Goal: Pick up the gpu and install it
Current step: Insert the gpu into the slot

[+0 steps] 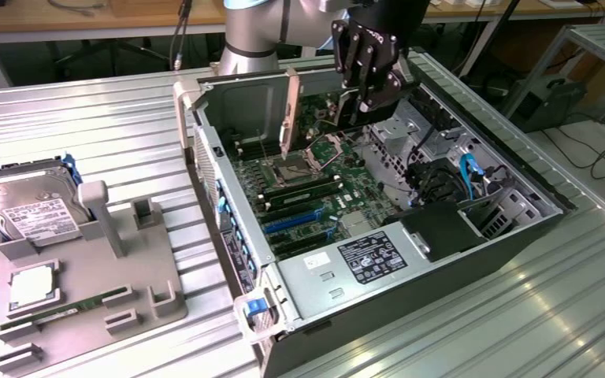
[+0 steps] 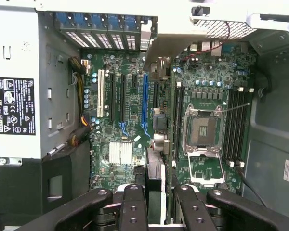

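Observation:
My gripper hangs over the open computer case, shut on the gpu. The card stands on edge above the motherboard, and its slim pale end bracket points down toward the back wall of the case. In the wrist view the gpu runs edge-on away from my gripper, held between two black fingers. Its bracket hangs short of the rear slot openings. The card floats close beside the long blue slot, clear of the board.
A grey fixture tray on the exterior view's left carries a silver hard drive, a processor and a green memory stick. Inside the case are the power supply, the open processor socket and blue cables.

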You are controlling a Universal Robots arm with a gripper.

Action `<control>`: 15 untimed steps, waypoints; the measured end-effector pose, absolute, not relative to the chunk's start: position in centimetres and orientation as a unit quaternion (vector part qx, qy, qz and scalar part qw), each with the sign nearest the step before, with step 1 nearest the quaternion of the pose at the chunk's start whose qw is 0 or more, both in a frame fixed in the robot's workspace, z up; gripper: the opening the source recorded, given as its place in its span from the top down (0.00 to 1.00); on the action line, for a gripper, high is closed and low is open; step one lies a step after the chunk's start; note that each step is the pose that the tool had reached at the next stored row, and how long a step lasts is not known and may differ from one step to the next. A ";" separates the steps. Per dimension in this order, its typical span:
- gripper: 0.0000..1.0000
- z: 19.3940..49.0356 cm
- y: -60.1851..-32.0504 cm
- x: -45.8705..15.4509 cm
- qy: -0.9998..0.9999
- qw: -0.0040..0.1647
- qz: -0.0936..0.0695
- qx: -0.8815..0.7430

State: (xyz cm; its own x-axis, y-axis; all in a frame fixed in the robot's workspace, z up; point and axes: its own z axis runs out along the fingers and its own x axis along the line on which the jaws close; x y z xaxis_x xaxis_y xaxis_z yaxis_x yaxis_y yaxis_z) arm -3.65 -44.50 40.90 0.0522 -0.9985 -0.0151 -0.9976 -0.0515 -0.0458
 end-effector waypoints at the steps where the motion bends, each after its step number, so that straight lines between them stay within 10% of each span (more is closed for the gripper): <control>1: 0.73 40.9 -44.5 -3.6 0.688 0.022 -0.010 -0.725; 15: 0.73 39.0 -44.5 -3.6 0.685 0.022 -0.010 -0.728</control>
